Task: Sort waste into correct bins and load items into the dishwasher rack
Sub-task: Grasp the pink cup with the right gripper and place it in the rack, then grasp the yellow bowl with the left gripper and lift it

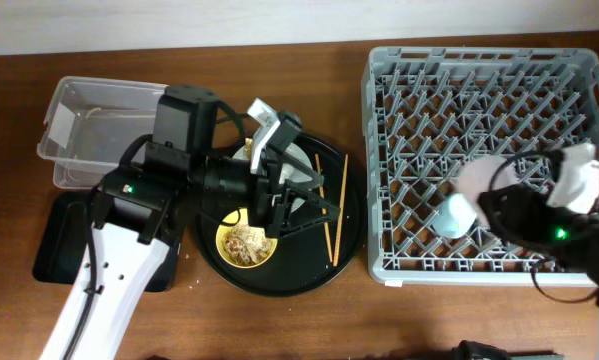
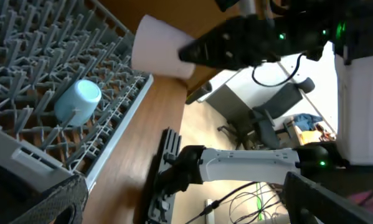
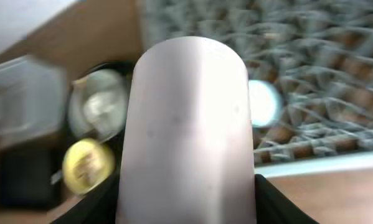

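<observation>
My right gripper is shut on the small pink cup and holds it over the front of the grey dishwasher rack. The cup fills the right wrist view and shows in the left wrist view. The light-blue cup lies in the rack. My left gripper is open and empty above the pale grey-green plate. The yellow bowl holds beige food scraps. The chopsticks lie to its right. I cannot make out the wrapper.
The plate, bowl and chopsticks sit on a large round black tray. The clear tub stands at the back left. The shallow black tray lies in front of it, partly under my left arm. Crumbs lie on the table by the round tray.
</observation>
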`<move>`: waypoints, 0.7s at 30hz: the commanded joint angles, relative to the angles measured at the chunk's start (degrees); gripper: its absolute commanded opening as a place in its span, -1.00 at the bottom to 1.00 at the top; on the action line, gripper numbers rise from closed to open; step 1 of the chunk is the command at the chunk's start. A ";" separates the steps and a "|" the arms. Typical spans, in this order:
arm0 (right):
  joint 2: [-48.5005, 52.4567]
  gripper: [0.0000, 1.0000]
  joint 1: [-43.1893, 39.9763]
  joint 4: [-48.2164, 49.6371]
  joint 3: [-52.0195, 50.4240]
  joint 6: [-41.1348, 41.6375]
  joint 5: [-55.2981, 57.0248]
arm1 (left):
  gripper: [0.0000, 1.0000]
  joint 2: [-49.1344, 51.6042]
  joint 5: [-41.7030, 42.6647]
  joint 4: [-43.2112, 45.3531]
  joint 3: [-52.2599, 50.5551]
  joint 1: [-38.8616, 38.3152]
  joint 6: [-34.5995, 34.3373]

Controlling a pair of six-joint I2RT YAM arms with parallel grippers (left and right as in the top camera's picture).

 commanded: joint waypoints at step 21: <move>3.02 0.75 -1.22 0.83 1.27 -7.85 -10.64 | 0.84 -11.04 -49.03 -15.67 0.28 0.09 -10.67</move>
